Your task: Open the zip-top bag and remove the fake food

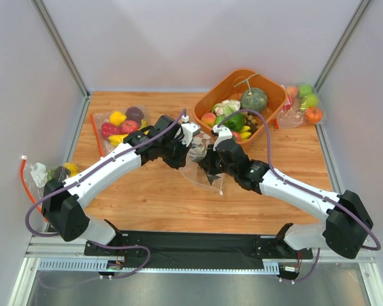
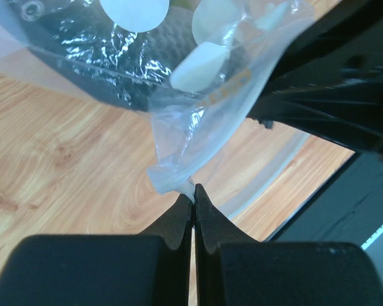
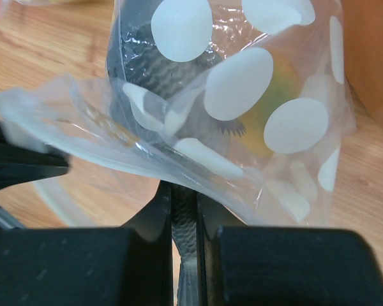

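Observation:
The zip-top bag (image 1: 203, 171), clear with white polka dots, hangs between my two grippers at mid-table. My left gripper (image 1: 193, 148) is shut on a corner of the bag's edge (image 2: 179, 182). My right gripper (image 1: 209, 158) is shut on the tail end of a dark, scaly toy fish. A yellow-green blur (image 3: 282, 83) shows through the dotted plastic in the right wrist view; I cannot tell if it is inside. A pink-orange peach (image 1: 209, 118) and a dark green glossy vegetable (image 1: 235, 121) lie in the orange basket (image 1: 225, 83).
The orange basket at the back also holds a grey-green pumpkin (image 1: 254, 99) and a white cauliflower (image 1: 226, 107). Plain clear bags of fruit lie at back left (image 1: 122, 124), back right (image 1: 303, 102) and far left (image 1: 54, 171). The right gripper's black body (image 2: 335, 95) is close to the left gripper.

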{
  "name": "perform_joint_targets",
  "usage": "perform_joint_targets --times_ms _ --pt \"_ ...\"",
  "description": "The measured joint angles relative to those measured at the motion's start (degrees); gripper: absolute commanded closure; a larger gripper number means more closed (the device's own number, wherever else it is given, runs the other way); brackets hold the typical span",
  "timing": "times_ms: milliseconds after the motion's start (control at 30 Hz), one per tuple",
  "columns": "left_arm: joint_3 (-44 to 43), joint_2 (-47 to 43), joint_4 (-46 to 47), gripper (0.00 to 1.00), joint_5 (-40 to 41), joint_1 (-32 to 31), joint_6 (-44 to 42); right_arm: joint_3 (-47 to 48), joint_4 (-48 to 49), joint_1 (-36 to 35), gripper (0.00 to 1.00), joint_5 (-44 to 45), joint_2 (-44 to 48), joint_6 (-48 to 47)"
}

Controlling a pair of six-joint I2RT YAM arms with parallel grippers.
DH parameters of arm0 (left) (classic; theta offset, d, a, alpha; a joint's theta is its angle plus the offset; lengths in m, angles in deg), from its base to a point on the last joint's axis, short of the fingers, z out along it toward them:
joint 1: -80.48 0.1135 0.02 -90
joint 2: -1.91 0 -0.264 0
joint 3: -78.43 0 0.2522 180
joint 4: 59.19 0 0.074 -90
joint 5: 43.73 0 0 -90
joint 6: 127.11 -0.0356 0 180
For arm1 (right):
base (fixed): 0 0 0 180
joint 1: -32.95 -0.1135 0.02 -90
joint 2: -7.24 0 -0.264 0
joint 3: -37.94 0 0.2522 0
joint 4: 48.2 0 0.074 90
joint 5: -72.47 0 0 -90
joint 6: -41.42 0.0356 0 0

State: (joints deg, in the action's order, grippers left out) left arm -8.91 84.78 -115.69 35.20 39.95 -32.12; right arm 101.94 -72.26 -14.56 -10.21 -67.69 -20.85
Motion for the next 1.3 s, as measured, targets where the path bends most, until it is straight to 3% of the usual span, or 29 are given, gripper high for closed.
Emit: perform_joint_targets --times_ms 267,633,967,1300 --pt "-0.3 -0.7 -0.4 1.00 6.2 0.0 -0.2 4.7 -5.6 1.0 1.00 -5.2 3.4 0.3" --pt "-0.4 -1.0 -1.9 1.00 8.8 0.0 -0.2 5.0 -13.0 1.1 1.00 -13.0 3.1 -0.2" --pt "-0.4 -1.0 -2.4 1.00 11.8 0.1 -0.4 6.3 -22.5 0.0 1.00 -18.7 0.4 -4.9" --pt "-0.4 -1.0 -2.4 1.00 12.9 0.3 -0.4 8.7 -28.5 0.0 1.00 -22.4 5.8 -9.4"
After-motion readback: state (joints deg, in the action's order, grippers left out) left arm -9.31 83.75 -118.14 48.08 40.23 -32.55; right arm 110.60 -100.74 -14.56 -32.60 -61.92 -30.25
